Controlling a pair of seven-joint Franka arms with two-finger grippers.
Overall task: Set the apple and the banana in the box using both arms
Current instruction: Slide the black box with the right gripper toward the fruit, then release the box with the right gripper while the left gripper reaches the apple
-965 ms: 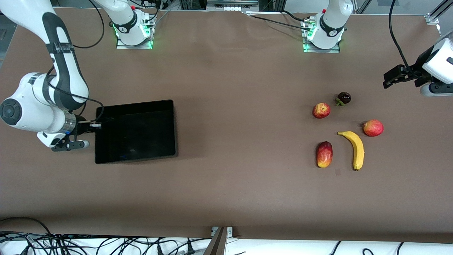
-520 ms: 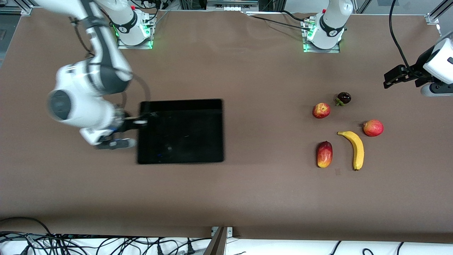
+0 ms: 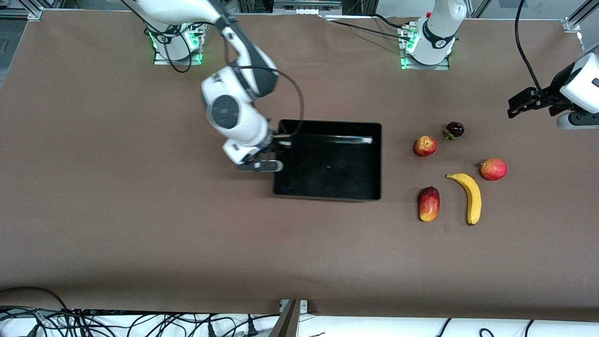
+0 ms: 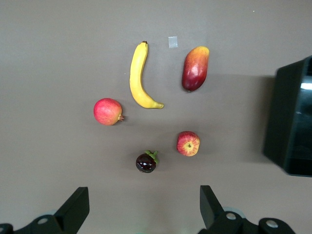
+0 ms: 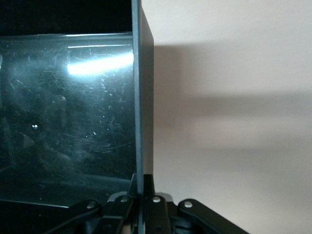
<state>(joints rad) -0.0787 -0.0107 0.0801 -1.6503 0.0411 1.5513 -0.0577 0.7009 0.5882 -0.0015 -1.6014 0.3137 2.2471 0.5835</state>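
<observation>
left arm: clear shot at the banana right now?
Probably yes. The left gripper hangs open over the table's left-arm end, and the banana lies bare on the table, apart from the neighbouring fruits, with nothing over it. The box sits well clear.

Probably a robotics lab: a brown-covered table (image 3: 140, 234), bolted arm bases (green-lit) (image 3: 177, 44), loose cables (image 3: 70, 323) along its edge.

On the desk (image 3: 140, 224) we list the box (image 3: 374, 161) mid-desk, and toward the left arm's end the apple (image 3: 424, 146), with the banana (image 3: 470, 196) nearer the front camera.
</observation>
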